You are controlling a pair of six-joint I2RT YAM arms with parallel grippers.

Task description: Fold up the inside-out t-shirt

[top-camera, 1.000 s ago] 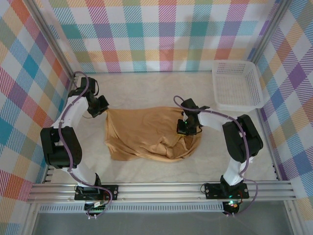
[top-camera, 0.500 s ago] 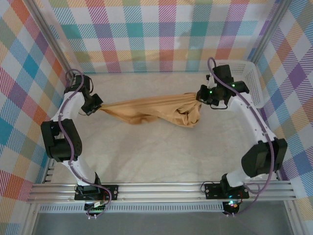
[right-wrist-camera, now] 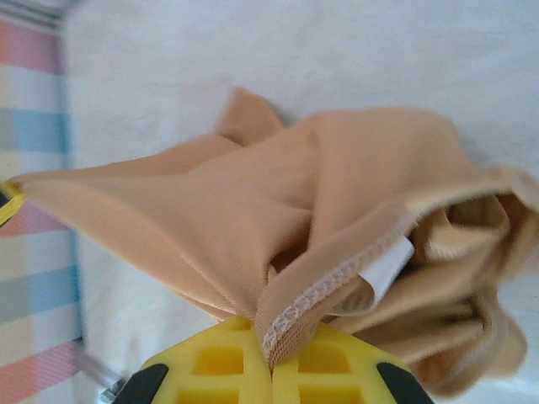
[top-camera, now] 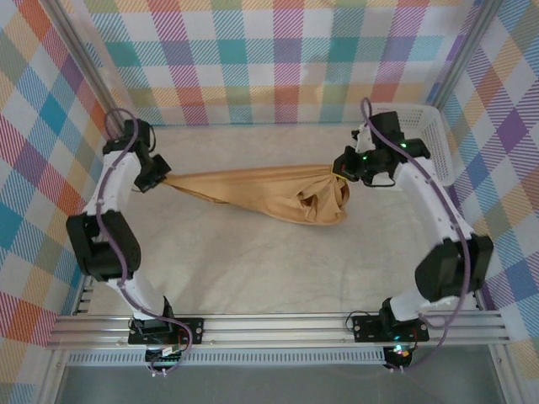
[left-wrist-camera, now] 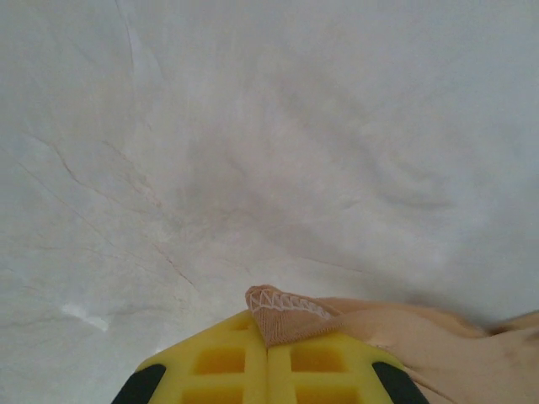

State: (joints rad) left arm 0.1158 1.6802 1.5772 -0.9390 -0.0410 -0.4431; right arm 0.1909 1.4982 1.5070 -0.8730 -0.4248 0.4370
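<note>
No word, brand, number or sign can be read anywhere in these views. The one label in sight is a small white tag (right-wrist-camera: pixel 385 268) sewn inside the stitched hem of the inside-out t-shirt (right-wrist-camera: pixel 210 210), at the hem's right end in the right wrist view. Its face looks plain white, too blurred for any letters.

Bright, even light fills every view, with no glare. The overhead picture is sharp, and the t-shirt (top-camera: pixel 253 189) casts only a faint soft shadow below it. The left wrist view looks pale and low-contrast across the white table cover (left-wrist-camera: pixel 269 126). The right wrist view blurs slightly toward the top and left.
</note>
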